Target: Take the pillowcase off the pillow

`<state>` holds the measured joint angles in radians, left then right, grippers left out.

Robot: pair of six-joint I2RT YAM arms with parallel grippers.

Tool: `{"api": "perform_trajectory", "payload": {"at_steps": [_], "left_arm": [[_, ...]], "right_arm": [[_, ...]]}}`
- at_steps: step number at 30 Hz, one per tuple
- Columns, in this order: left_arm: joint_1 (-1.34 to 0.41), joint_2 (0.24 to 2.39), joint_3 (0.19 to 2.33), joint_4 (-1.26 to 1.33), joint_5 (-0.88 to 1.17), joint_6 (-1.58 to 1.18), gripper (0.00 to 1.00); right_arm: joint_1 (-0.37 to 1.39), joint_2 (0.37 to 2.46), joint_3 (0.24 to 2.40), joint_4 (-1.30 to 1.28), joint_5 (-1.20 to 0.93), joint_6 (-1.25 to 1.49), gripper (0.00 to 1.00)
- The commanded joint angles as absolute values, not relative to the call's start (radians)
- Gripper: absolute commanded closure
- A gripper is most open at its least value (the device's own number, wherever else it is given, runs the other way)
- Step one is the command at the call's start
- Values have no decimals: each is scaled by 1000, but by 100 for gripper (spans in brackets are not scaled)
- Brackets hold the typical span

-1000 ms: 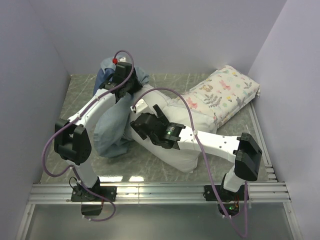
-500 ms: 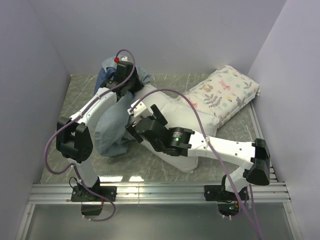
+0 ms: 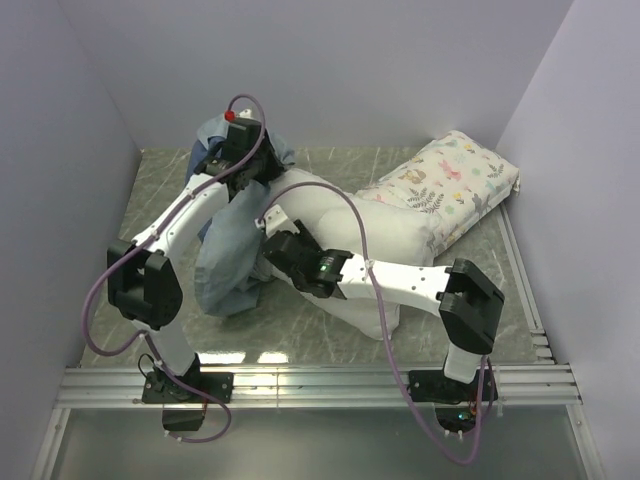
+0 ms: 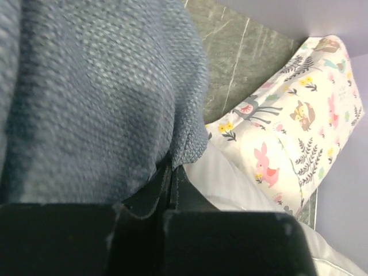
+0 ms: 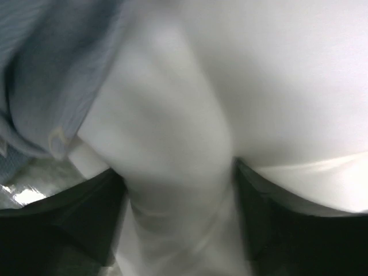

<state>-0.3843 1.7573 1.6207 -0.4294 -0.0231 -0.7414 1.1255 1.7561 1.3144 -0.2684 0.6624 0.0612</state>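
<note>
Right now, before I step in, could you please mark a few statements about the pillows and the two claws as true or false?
1. The left claw is shut on the pillowcase. True.
2. The right claw has a fold of the pillow between its fingers. True.
3. The printed pillow lies under the right arm. False: it lies at the far right by the wall, apart from both arms.
4. The pillowcase covers the whole pillow. False: most of the pillow shows bare white, with the pillowcase bunched at its left side.
</note>
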Motion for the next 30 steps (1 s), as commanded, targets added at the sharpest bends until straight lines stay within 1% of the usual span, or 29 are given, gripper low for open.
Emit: {"api": "perform_trajectory", "payload": {"at_steps": [1,3,4,6,7,8,9,11,12,15,17,18,19,20,23,24,25,26,28,29,30], "left_arm": [[-368,1666,1623,-474,-9,-713,100],[-368,1637,1628,-479,-9,-703,98],[-368,1626,1632,-479,-9,-700,96],[-368,1588,1637,-477,6,-684,79],[-368,1574,1640,-474,15,-678,69],[-368,1557,1640,-468,21,-672,47],[-368,1524,1638,-462,28,-660,37],[-368,1479,1618,-445,17,-655,17],[-368,1430,1608,-446,3,-661,14],[-365,1321,1524,-489,-203,-727,11],[-338,1260,1384,-453,-277,-770,10],[-325,1211,1324,-425,-273,-802,10],[-313,1197,1221,-398,-267,-816,11],[-293,1190,1179,-347,-235,-822,9],[-285,1222,1057,-252,-170,-799,6],[-285,1258,1042,-208,-97,-795,6],[-285,1275,1029,-203,-60,-795,7],[-305,1284,1014,-181,-23,-796,14],[-353,1249,926,-94,-12,-813,18],[-398,1233,896,-71,-14,-818,27],[-417,1212,873,-58,-18,-833,31]], "right_arm": [[1062,1778,1290,-275,516,147,51],[1039,1760,1290,-273,480,156,94],[1031,1749,1287,-270,460,164,100],[1014,1715,1273,-259,410,175,100],[988,1703,1267,-255,391,192,100],[974,1689,1250,-238,326,199,100],[959,1656,1241,-227,289,209,100],[907,1622,1218,-200,195,236,100],[893,1593,1201,-178,134,242,100],[867,1562,1196,-169,92,245,100],[858,1554,1204,-176,75,247,100],[850,1545,1212,-179,66,247,100],[847,1543,1215,-178,52,248,100],[847,1540,1221,-178,43,249,100],[844,1539,1236,-186,25,250,100],[839,1542,1239,-192,23,249,100],[841,1542,1241,-193,21,250,100],[839,1542,1243,-198,25,250,100],[835,1539,1241,-196,25,253,100],[831,1537,1236,-192,17,256,100],[828,1536,1235,-189,15,259,100]]}}
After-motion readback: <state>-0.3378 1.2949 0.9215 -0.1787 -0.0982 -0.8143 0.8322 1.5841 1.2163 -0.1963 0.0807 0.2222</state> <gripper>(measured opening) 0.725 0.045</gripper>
